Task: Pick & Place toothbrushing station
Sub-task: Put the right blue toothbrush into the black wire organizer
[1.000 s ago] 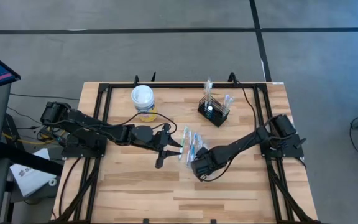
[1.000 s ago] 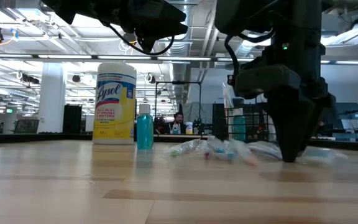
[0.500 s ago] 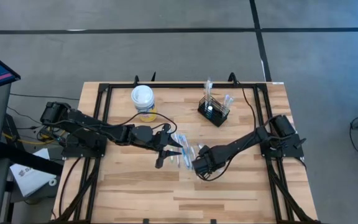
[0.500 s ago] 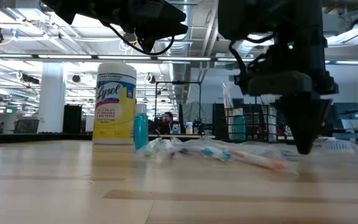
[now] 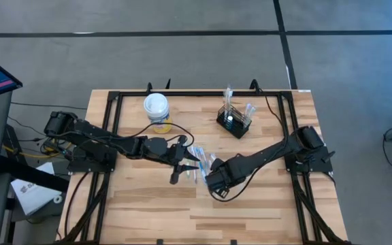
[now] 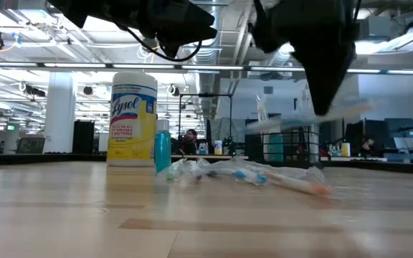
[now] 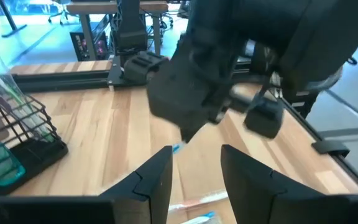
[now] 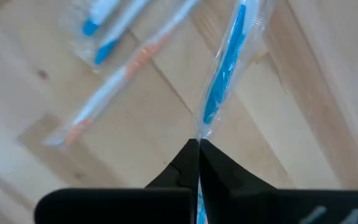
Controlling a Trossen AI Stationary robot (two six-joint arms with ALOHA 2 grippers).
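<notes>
The toothbrushing station, a black wire caddy, stands at the table's far right with upright items in it; it also shows in the low view and the left wrist view. Several wrapped toothbrushes lie in a loose pile at mid-table. My right gripper, raised above the pile, is shut on one wrapped blue toothbrush. My left gripper hovers open just left of the pile, with nothing between its fingers. My right gripper pinches the wrapped blue toothbrush partway along its length between its two fingertips. The fingers come from above, pointing down. The toothbrush is lifted clear of the table and sticks out sideways from the fingers, roughly level.
A yellow wipes canister with a white lid stands at the far left-centre, with a small teal bottle beside it. A black metal frame runs along the table's far and side edges. Bare wood lies toward the near edge.
My right gripper has gone up from the table, lifting one wrapped toothbrush clear. Before that rise, the pile slid a little toward the table's left edge and spread out; it now stays on the table.
</notes>
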